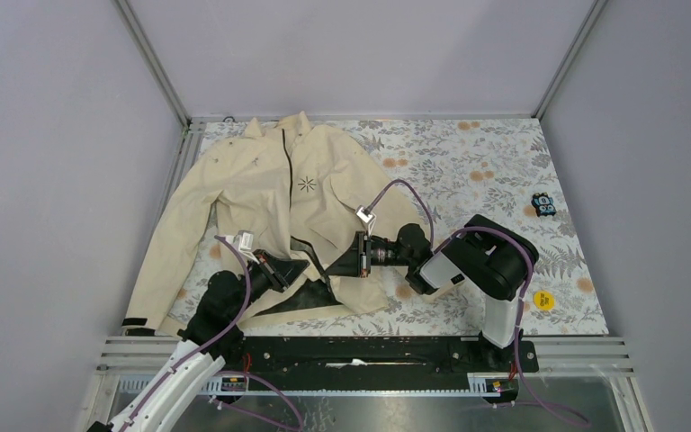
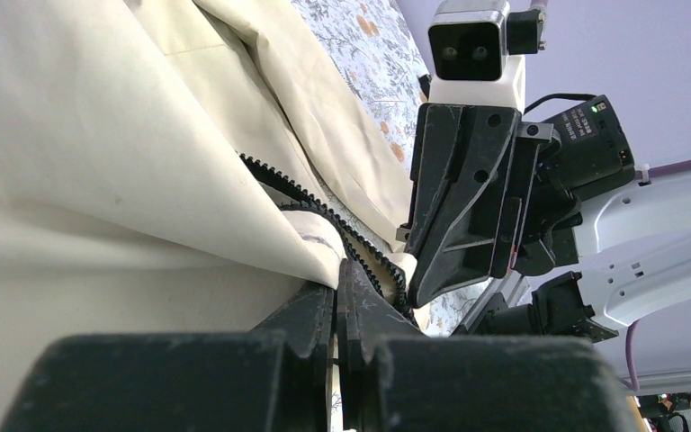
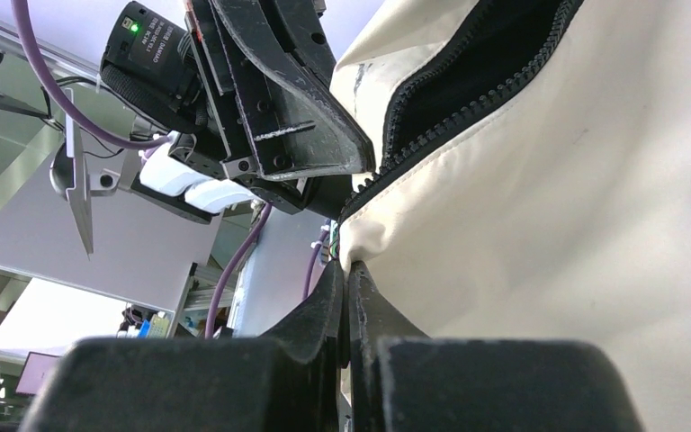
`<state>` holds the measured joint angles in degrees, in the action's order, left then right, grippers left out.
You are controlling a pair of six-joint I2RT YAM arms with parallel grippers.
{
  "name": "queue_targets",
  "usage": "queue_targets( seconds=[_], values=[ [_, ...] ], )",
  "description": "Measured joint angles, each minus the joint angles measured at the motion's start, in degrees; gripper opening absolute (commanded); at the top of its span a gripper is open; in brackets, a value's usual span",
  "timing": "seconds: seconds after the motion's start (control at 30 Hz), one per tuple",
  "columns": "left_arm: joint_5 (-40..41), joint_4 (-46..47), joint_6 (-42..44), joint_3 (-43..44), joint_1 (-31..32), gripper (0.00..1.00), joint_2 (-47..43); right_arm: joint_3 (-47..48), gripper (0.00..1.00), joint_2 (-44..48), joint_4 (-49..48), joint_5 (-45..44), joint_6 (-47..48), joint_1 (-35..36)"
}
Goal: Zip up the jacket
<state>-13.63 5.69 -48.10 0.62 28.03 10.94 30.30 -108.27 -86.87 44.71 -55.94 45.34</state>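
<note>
Left gripper [image 2: 336,274] is clamped on the jacket [image 2: 99,135], zipper teeth [image 2: 315,202] just beyond its tips; right gripper [image 3: 348,274], facing it, pinches the opposite front edge.

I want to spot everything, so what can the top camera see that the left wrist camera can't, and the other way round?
Only the top view shows the whole jacket, its star logo, a small blue-and-black thing and a yellow disc. Only the left wrist view shows the zipper teeth up close and the left gripper pinching the jacket's edge. Both show cream fabric, the flowery table cover and the right gripper.
</note>
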Motion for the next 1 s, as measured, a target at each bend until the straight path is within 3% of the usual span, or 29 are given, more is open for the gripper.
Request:
queue_targets(
  seconds=[0.43, 1.0],
  values=[
    [1.44, -1.64, -0.46, -0.02, 0.00, 0.00, -4.50, 0.07, 0.00, -0.02, 0.00, -0.61, 0.20, 0.00],
    [1.66, -2.16, -0.61, -0.02, 0.00, 0.00, -4.02, 0.04, 0.00, -0.26, 0.00, -2.10, 0.39, 0.02]
  ],
)
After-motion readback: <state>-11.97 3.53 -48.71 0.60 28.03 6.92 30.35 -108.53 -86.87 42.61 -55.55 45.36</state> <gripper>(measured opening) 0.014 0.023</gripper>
